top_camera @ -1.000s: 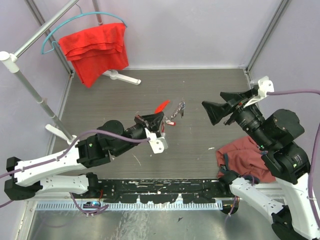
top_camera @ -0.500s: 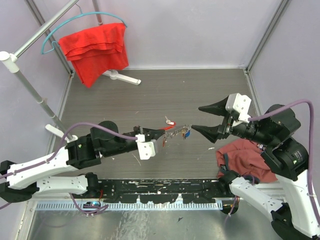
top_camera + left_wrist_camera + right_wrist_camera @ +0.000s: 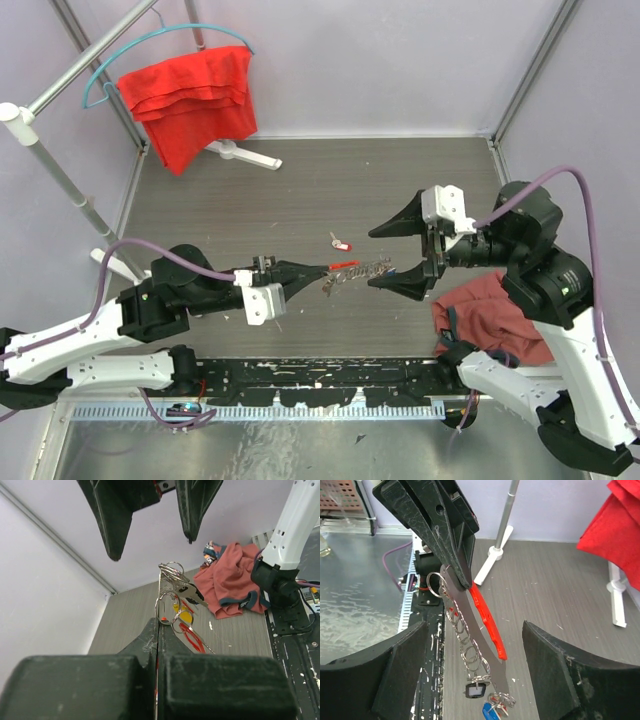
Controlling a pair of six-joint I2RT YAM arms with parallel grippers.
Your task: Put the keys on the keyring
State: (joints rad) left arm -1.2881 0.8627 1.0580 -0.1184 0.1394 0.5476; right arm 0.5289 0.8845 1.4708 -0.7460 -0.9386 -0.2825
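The left gripper (image 3: 320, 268) clamps shut on the keyring (image 3: 350, 271), its keys (image 3: 380, 266) lying at 3 o'clock between the jaws of the wide-open right gripper (image 3: 371, 259).

The keys (image 3: 192, 594) and the keyring chain (image 3: 362, 270) are shiny silver metal; the red strip (image 3: 487, 622) alongside looks like glossy plastic. The tabletop (image 3: 300, 190) is matt dark wood-grain; the red towel (image 3: 190, 100) is soft cloth.

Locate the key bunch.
Top view, centre: the key bunch is held by the shut left pincer, its far end between the open right pincer's fingers.
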